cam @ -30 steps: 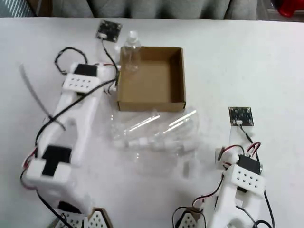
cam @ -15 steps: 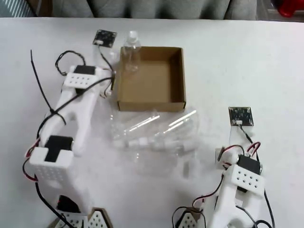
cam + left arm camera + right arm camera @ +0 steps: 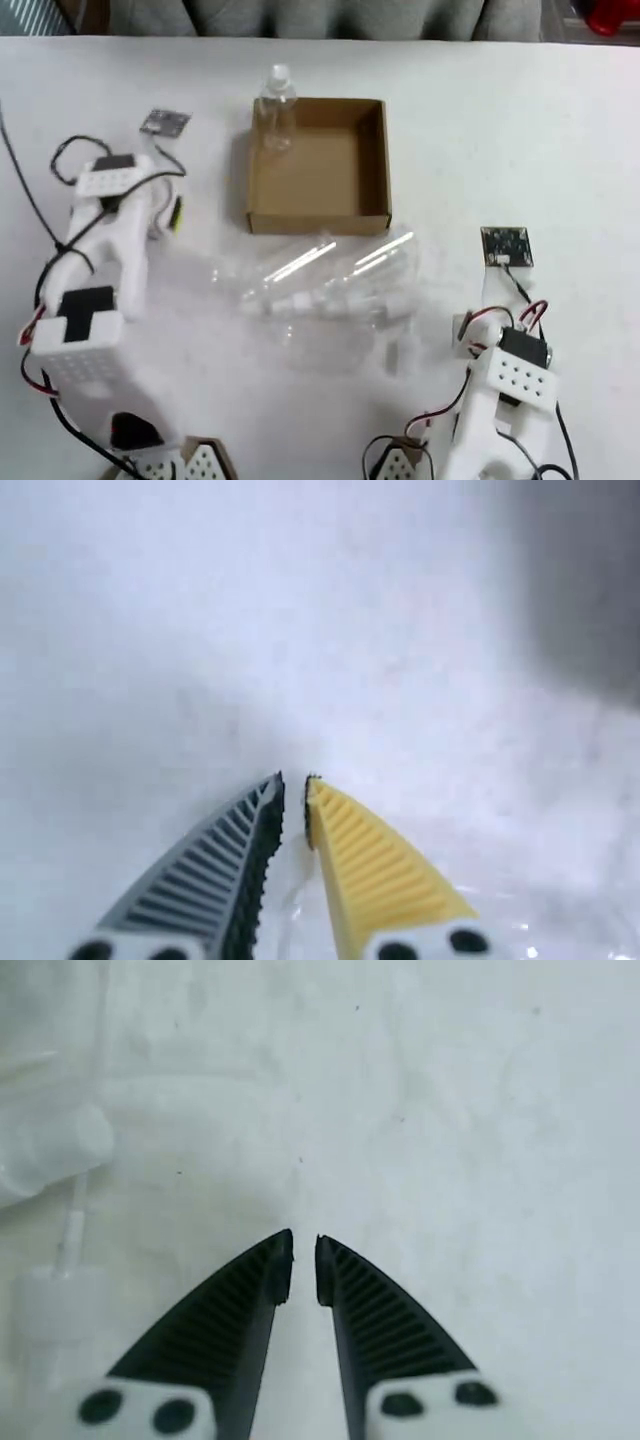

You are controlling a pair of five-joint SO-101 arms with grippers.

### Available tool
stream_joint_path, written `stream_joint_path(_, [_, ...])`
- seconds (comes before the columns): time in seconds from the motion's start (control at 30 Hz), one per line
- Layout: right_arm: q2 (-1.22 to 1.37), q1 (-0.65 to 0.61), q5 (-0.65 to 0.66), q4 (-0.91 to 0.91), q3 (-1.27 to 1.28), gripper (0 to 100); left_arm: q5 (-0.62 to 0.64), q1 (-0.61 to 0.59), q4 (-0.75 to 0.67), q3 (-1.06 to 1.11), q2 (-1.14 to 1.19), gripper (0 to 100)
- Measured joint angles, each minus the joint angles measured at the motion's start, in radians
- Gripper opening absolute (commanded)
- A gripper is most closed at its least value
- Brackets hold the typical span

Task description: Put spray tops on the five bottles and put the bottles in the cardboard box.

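1. Yellow and grey, the ribbed jaws of the left pincer (image 3: 294,780) were drawn together to a thin slit with nothing between them, pointing down at the bare white table (image 3: 200,630)
2. The black jaws of the right pincer (image 3: 304,1240) were likewise all but closed and empty. Just beside them lay a loose spray top (image 3: 55,1295) with its thin tube, and past it the end of a clear bottle on its side
3. In the high view the left arm (image 3: 95,250) lay stretched along the table's left side, well apart from the cardboard box (image 3: 318,221). The right arm (image 3: 510,385) sat folded low at the near right, close to the heap
4. One upright bottle (image 3: 275,110), seemingly capped, stood at the box's far left corner. I could not tell whether its base was inside the wall or only against it
5. The other bottles (image 3: 320,275) lay in a tangle on the table just in front of the box, touching one another, with small white tops among them
6. As I judged it, the task was at an early stage: one bottle looked dealt with and the heap untouched, so the step in hand was starting on the next bottle
7. The next move would call for one pincer to open and take a lying bottle by its body, while the other lifted a spray top by its head and fed the tube into the neck. The round, clear bottles would likely roll
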Motion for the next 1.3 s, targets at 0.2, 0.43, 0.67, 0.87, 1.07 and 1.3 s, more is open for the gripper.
stream_joint_path(0.2, [0.0, 0.0, 0.0, 0.0, 0.0, 1.7, -0.169, -0.084, 0.241, -0.133, 0.0, 5])
stream_joint_path(0.43, [0.0, 0.0, 0.0, 0.0, 0.0, 1.7, -0.307, -0.087, 0.446, -0.227, -0.172, 5])
stream_joint_path(0.67, [0.0, 0.003, 0.0, 0.0, 0.0, 1.7, -0.525, 0.028, 0.493, -0.025, -0.491, 5])
stream_joint_path(0.87, [0.0, 0.003, 0.0, 0.0, 0.015, 1.7, -0.773, 0.097, 0.493, 0.184, -0.617, 22])
stream_joint_path(1.07, [0.0, 0.003, 0.0, 0.0, 0.015, 1.8, -0.944, 0.103, 0.493, 0.23, -0.707, 32])
stream_joint_path(1.3, [0.0, 0.003, 0.0, 0.0, 0.015, 1.8, -1.355, 0.103, 0.486, 0.331, -0.741, 32])
